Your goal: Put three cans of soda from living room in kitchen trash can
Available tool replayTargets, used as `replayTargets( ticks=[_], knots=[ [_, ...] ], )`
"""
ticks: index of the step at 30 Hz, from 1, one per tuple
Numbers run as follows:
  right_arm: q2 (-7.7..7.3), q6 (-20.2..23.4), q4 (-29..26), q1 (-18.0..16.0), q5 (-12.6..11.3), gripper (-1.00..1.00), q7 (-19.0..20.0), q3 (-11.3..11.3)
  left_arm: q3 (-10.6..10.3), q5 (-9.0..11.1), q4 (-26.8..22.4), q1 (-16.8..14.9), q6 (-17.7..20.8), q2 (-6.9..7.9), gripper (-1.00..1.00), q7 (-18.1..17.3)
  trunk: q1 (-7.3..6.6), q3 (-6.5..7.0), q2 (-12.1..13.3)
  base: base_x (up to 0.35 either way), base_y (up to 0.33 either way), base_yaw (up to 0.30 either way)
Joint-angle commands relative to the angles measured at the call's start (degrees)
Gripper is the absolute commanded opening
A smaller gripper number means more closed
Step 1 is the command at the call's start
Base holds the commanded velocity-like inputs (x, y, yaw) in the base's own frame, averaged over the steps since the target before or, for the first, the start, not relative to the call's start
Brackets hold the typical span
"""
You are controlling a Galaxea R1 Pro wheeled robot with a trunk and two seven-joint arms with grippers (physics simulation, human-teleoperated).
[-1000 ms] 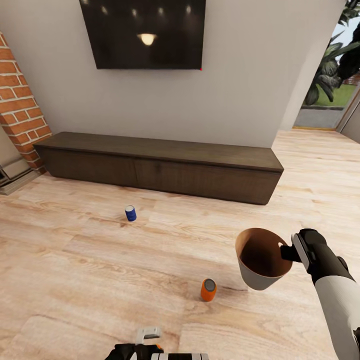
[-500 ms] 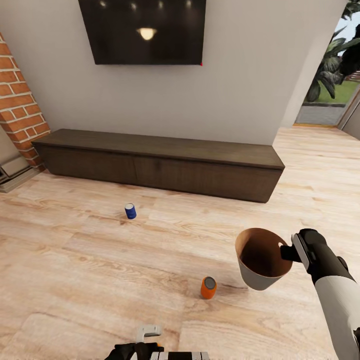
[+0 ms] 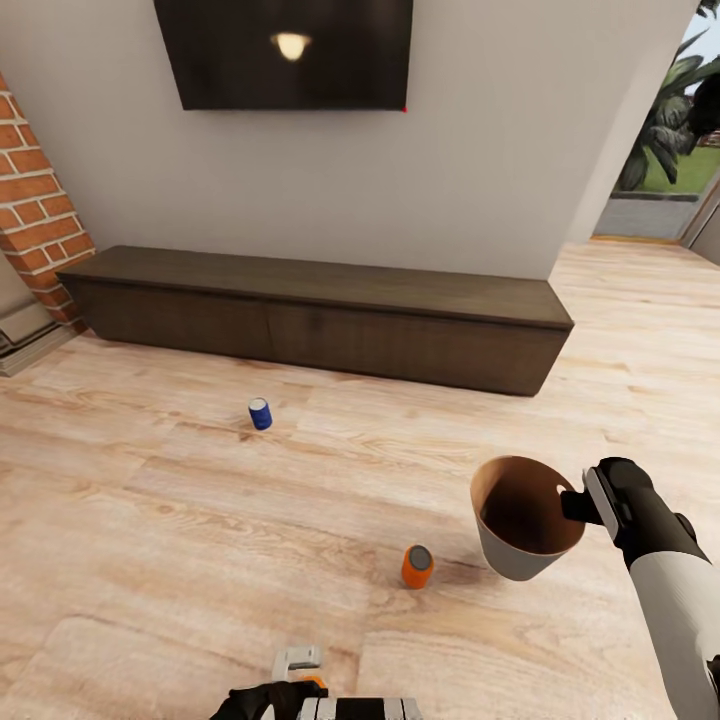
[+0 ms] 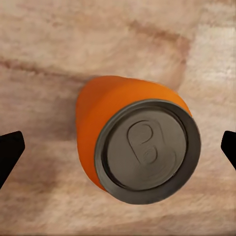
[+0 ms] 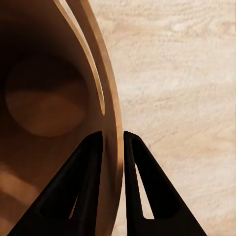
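Note:
On the wood floor stand an orange can of soda (image 3: 417, 566) and, farther off, a dark blue can of soda (image 3: 260, 414). My right gripper (image 3: 573, 505) is shut on the rim of the tash can (image 3: 522, 520), a grey bin with a brown inside, held above the floor to the right of the orange can. In the right wrist view the fingers (image 5: 91, 162) pinch the bin's wall (image 5: 110, 98). My left gripper (image 3: 297, 672) hangs at the near edge. It (image 4: 118, 150) is open wide over an upright orange can (image 4: 142, 142) with a grey top.
This is the living room: a long low dark-wood cabinet (image 3: 320, 310) runs along the wall under a black TV (image 3: 285, 50). A brick column (image 3: 35, 220) stands at the left. A doorway with plants (image 3: 670, 130) opens at the far right.
The room has shifted a little, so the camera moved. The arms and the bin keep their places in the picture, while the cans have shifted up with the room.

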Motion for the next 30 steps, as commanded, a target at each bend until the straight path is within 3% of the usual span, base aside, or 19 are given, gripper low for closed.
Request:
replayTargets(
  ticks=[1,3,27,30],
  knots=[
    [0.00,0.00,-0.03,-0.04,-0.52,-1.00,0.19,-0.02,0.00,-0.01,0.01,0.00,-0.05,0.00,1.00,0.00,0.02,-0.22,-0.02,0.000,0.000,0.000],
    [0.00,0.00,-0.03,-0.04,-0.52,-1.00,0.19,-0.03,0.00,-0.02,0.01,0.00,-0.08,0.00,1.00,0.00,0.07,-0.66,-0.05,0.000,0.000,0.000],
    [0.08,0.00,-0.03,-0.04,-0.52,-1.00,0.19,0.31,0.00,-0.02,-0.08,-0.06,-1.42,-0.08,1.00,0.00,0.07,-0.66,-0.05,0.000,0.000,0.000],
    [0.04,0.00,-0.03,-0.04,-0.52,-1.00,0.19,0.31,-0.05,-0.02,-0.08,-0.08,-1.44,-0.09,1.00,-0.02,0.14,-1.33,-0.09,0.000,0.000,0.000]
  ],
)
